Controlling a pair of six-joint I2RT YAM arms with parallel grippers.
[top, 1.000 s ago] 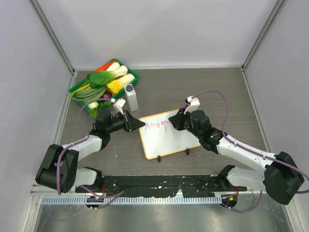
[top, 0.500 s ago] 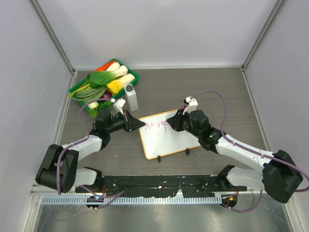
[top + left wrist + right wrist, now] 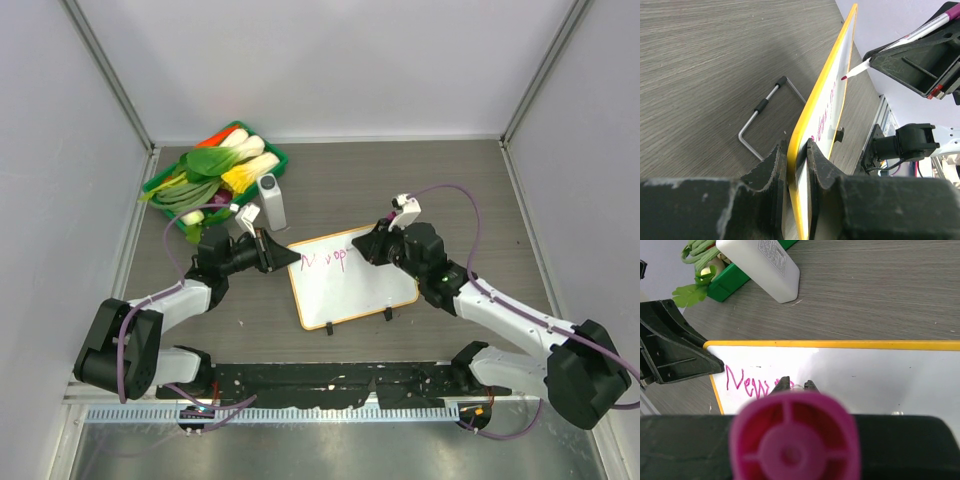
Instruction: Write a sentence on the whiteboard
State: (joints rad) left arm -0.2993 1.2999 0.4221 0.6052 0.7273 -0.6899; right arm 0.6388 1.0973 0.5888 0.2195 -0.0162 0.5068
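Left gripper [image 3: 285, 258]: closed narrow on the far-left corner of the whiteboard [image 3: 362, 292]; in the left wrist view both fingers [image 3: 774, 161] press the orange frame from either side, board seen edge-on between them.

Right gripper [image 3: 372, 248]: clamped on a marker [image 3: 920, 33], over the far edge of the board, right of the writing; the right wrist view looks straight down the marker's magenta end cap [image 3: 792, 440], which hides most of my jaws.

Marker tip [image 3: 845, 77]: magenta, pointing at the white surface, at or just off it; I cannot tell whether it touches.

Whiteboard position: mid-table [image 3: 330, 190], between my two arms, turned a little so its left corner points at the left gripper; two black clip feet [image 3: 331, 325] on the near edge; flat or propped, cannot tell.

Sentence [image 3: 325, 260]: thin pink-magenta script along the far-left part of the board; "New" reads clearly in the right wrist view [image 3: 747, 382]; a few more letters follow, partly hidden by the cap; rest of the board is blank white.

Other items: green tray of vegetables [image 3: 215, 170] at far left; a white oblong block [image 3: 271, 202] between tray and board, apart from both; a bent wire bracket [image 3: 765, 120] on the back of the board, under it.
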